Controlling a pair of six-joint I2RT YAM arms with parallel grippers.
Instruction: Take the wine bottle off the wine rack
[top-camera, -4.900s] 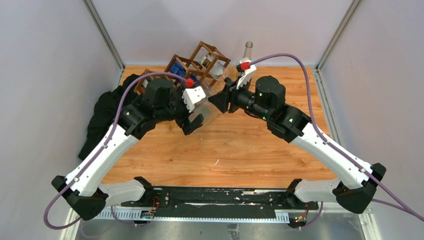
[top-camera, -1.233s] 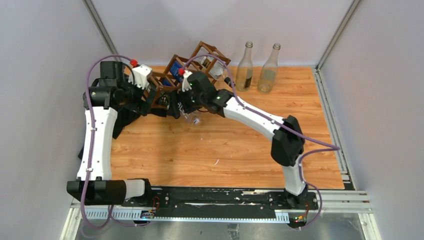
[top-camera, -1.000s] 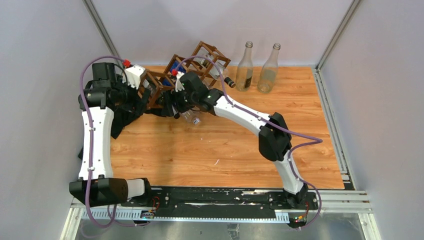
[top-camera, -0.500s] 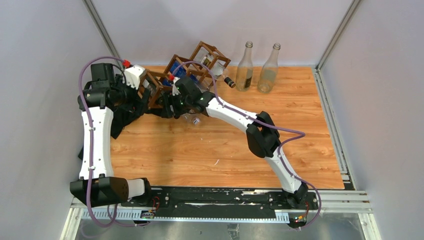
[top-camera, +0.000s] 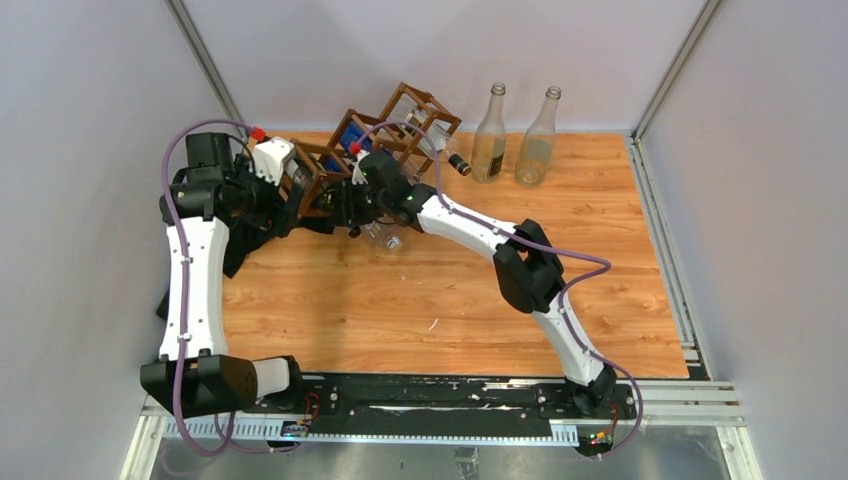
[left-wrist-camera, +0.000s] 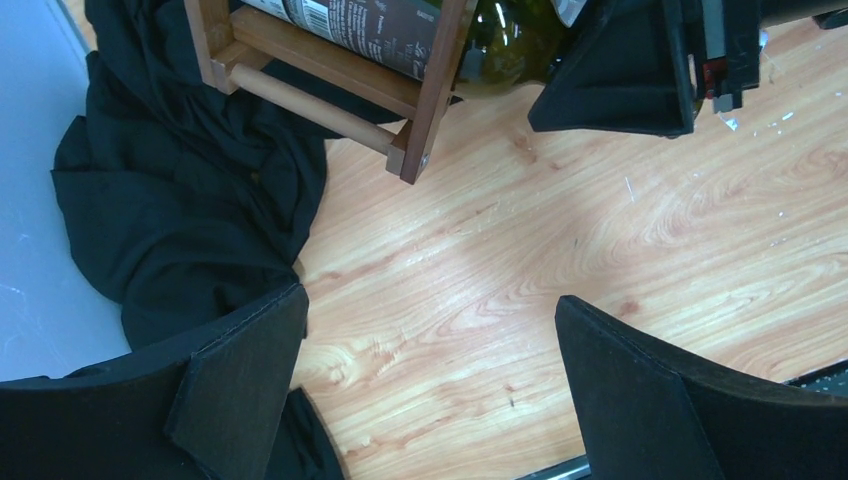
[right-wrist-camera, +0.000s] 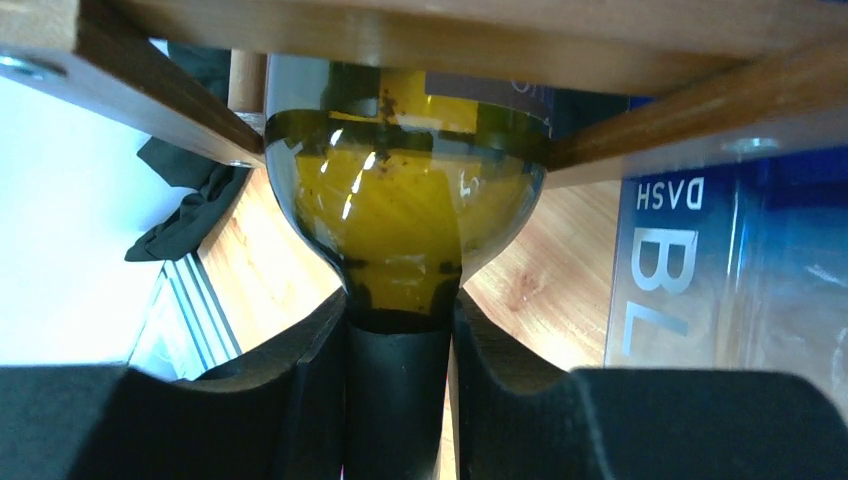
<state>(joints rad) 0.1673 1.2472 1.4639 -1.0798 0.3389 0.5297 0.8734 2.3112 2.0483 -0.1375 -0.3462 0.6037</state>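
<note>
Count taken. 1 wine rack (left-wrist-camera: 437, 90). 3 btls lay in it: green wine bottle (right-wrist-camera: 405, 200), blue-label btl (right-wrist-camera: 680, 250), dark-capped btl (top-camera: 458, 162). 2 clear btls stood upright at rear: one btl (top-camera: 489, 135), its twin (top-camera: 537, 140). 1 black cloth (left-wrist-camera: 180, 200). 2 arms: left arm (top-camera: 190, 270), right arm (top-camera: 465, 222).

You see a dark brown wooden wine rack (top-camera: 400, 120), thin bars forming open square cells, running diagonally at the back, just left of centre. A green glass wine bottle (right-wrist-camera: 405, 215) with a dark label lies in its left-end cell. The neck pokes out, pinched between the right gripper's (right-wrist-camera: 398, 340) fingers.
</note>
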